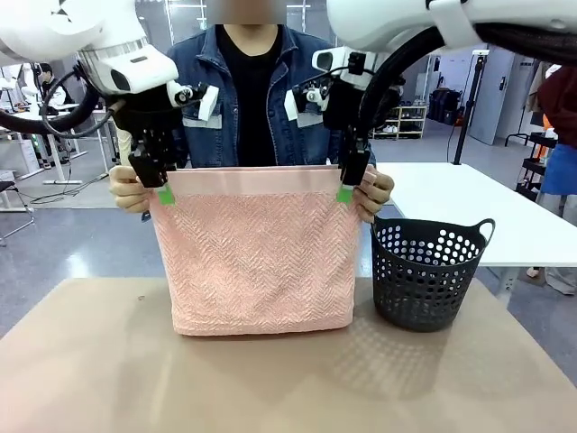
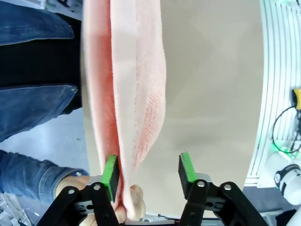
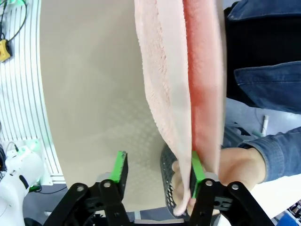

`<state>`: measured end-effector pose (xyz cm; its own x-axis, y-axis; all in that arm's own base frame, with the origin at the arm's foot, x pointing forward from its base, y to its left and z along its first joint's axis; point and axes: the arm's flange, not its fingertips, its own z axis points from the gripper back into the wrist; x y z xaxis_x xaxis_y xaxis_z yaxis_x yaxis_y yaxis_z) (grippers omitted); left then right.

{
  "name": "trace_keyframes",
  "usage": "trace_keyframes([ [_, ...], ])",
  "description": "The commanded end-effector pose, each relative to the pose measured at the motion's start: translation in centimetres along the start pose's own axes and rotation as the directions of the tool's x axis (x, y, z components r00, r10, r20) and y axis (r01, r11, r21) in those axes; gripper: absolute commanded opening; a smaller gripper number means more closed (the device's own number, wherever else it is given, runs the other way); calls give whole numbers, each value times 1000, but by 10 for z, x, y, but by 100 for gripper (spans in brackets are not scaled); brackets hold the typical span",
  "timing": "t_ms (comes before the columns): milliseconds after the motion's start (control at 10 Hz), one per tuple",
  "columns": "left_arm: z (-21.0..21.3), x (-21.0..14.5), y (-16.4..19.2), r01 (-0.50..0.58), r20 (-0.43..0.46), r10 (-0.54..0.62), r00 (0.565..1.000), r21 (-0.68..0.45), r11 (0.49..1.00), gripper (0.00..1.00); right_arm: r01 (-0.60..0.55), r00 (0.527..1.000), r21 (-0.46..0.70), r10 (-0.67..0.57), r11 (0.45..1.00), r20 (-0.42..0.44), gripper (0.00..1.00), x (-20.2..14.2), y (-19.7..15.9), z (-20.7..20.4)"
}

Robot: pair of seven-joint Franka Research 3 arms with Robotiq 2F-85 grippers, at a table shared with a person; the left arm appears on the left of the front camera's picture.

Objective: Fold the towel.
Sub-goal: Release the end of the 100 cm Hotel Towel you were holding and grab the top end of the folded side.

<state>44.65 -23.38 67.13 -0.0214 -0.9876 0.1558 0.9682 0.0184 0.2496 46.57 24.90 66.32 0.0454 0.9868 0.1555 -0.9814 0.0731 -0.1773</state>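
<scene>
Basket (image 1: 424, 289): dark, perforated, upright on the table (image 1: 270, 388), to the right of the towel and just beside its lower corner. Its rim hides its floor, so I cannot tell the contents.

Towel (image 1: 252, 262): held up over the middle of the table as a flat sheet, broad face toward the robot. The top edge runs left to right, level, with the smooth plain band along it. It is slightly wider than tall, so the long axis lies across the table. The bottom edge meets the tabletop. Both wrist views show it edge-on as two layers hanging together.

The person grips both top corners: hand by the left gripper (image 1: 129, 188), hand by the right gripper (image 1: 374, 194).

Left gripper (image 1: 165, 192): at the top left corner, jaws wide. One pad (image 2: 111, 170) lies against the cloth and the other stands clear of it.

Right gripper (image 1: 345, 192): at the top right corner, jaws apart. One pad (image 3: 196, 169) is against the cloth and the opposite pad is free. Neither gripper clamps the towel.
</scene>
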Motion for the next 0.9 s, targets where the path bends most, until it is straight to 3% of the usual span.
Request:
trace_keyframes([
  [0,17,-3,-16,-11,28,9,1000,88,996,99,-10,999,-73,12,997,36,100,-8,13,14],
  [100,34,-4,-23,-19,19,16,1000,165,986,100,-18,999,-125,24,992,41,91,-8,20,28],
  [200,44,-4,-29,-27,13,25,1000,239,971,100,-17,1000,-179,21,984,19,100,-8,24,36],
  [300,49,-3,-31,-27,28,21,999,268,963,100,-34,999,-194,40,980,26,100,-7,28,40],
  [800,45,5,-16,-18,20,14,1000,222,975,100,-89,995,-167,95,982,31,100,3,7,37],
])
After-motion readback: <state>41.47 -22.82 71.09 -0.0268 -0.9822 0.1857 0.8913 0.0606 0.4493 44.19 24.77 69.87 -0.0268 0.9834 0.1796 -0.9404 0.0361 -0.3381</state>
